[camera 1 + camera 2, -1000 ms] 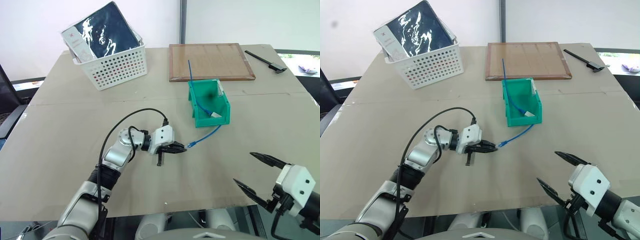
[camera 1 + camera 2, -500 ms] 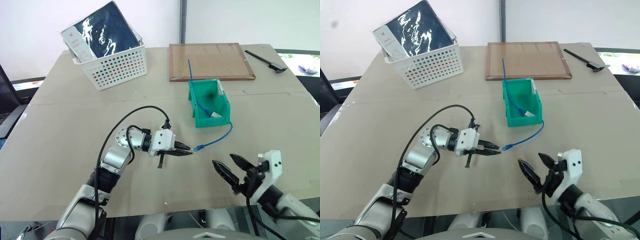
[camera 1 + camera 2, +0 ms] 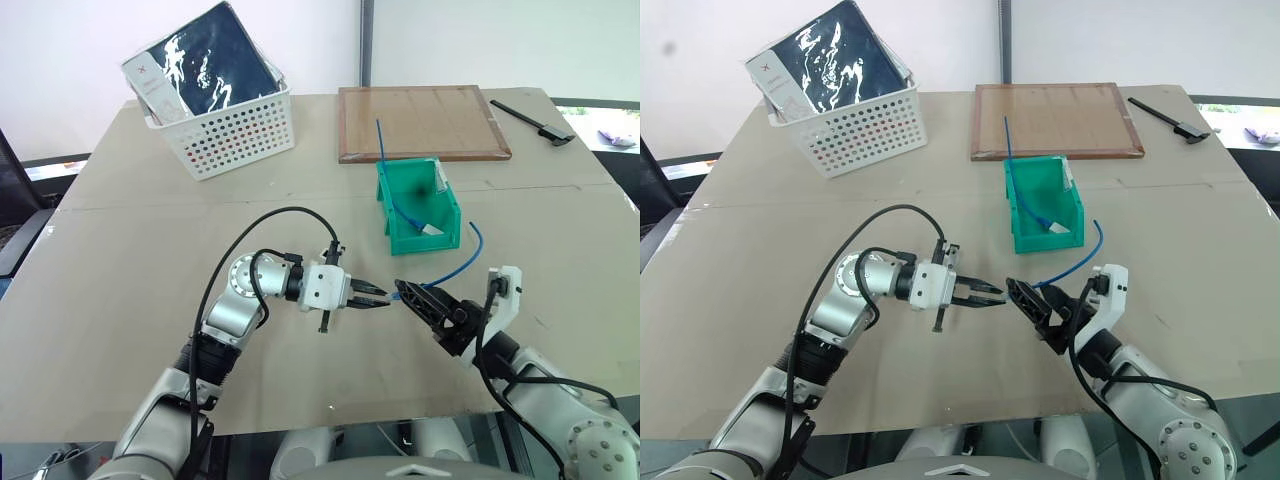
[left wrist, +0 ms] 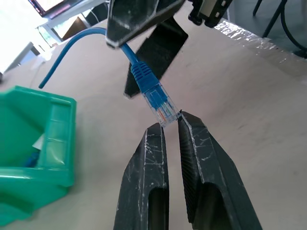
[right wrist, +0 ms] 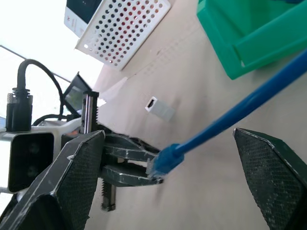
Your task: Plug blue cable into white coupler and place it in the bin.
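Left end effector [image 3: 375, 300] pinches the cable [image 4: 154, 98] plug tip; right end effector [image 3: 425, 305], open, should close behind the plug.

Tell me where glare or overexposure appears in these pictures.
Left wrist view: the corner behind the blue cable is washed out. Right wrist view: the background past the white basket is blown white. Left eye view: the dark glossy pack in that basket shows white reflections.

Bright-blue cable [image 4: 144, 79], green bin [image 3: 418, 208], white coupler [image 5: 160, 108] (dark socket), white basket [image 3: 230, 130] dotted with holes.
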